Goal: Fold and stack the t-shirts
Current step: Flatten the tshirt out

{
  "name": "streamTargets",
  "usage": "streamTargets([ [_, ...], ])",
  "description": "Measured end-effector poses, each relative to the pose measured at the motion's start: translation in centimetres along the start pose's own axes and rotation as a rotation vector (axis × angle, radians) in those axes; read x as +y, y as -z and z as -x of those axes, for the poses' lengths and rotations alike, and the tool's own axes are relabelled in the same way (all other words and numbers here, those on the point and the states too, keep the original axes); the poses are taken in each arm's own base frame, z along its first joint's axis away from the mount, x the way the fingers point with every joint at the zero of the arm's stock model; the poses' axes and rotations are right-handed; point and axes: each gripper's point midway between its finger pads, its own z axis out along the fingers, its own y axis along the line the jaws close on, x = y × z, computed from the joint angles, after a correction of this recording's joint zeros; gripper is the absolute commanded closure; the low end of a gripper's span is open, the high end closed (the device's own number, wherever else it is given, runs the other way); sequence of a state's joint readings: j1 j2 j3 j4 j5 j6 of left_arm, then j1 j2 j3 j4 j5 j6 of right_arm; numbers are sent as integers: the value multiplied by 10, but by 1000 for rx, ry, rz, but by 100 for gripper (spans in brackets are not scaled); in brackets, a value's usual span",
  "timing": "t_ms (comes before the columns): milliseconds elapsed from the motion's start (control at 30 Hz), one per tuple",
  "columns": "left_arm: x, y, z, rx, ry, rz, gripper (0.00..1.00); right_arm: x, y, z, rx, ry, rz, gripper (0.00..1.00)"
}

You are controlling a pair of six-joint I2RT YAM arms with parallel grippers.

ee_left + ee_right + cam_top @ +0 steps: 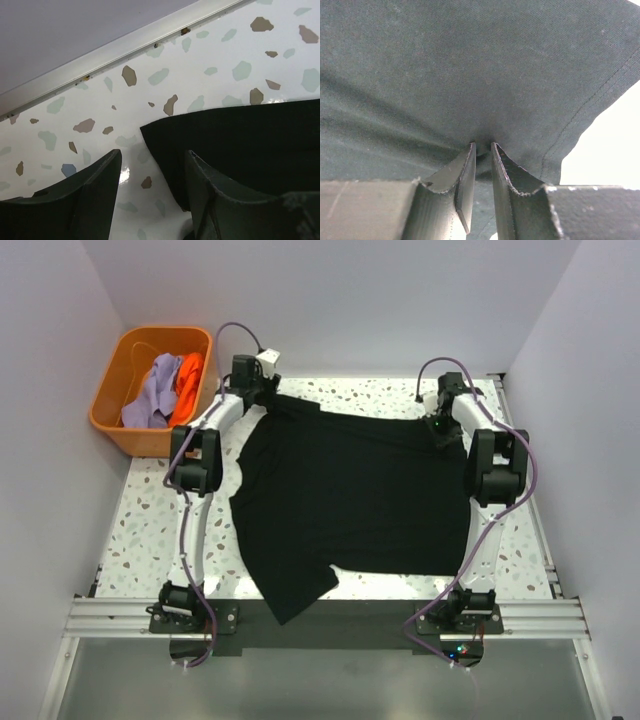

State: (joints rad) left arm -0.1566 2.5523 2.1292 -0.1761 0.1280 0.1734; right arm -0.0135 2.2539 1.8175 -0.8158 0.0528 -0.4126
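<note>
A large black t-shirt lies spread on the speckled table, one sleeve hanging toward the near edge. My left gripper is at its far left corner. In the left wrist view the gripper is open, with the shirt's corner lying between and under the fingers. My right gripper is at the far right corner. In the right wrist view it is shut on a pinched fold of the black cloth. A lavender shirt and an orange shirt lie bunched in the tub.
The rigid orange plastic tub stands on the table's far left corner. A metal rail runs along the table's far edge, just beyond my left gripper. Walls close in the back and both sides. Bare table shows left of the shirt.
</note>
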Motion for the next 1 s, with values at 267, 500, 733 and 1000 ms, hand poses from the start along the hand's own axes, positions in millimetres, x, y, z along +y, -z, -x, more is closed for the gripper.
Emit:
streamTargets([
  [267, -18, 10, 29, -84, 10, -140, 43, 9, 3, -8, 18, 16, 41, 76],
  [500, -30, 12, 62, -166, -27, -208, 40, 19, 7, -22, 50, 19, 78, 76],
  [733, -48, -2, 44, -118, -171, -213, 41, 42, 12, -26, 78, 65, 100, 76],
  [1000, -68, -19, 13, -36, -349, -197, 47, 69, 18, -26, 94, 129, 117, 71],
])
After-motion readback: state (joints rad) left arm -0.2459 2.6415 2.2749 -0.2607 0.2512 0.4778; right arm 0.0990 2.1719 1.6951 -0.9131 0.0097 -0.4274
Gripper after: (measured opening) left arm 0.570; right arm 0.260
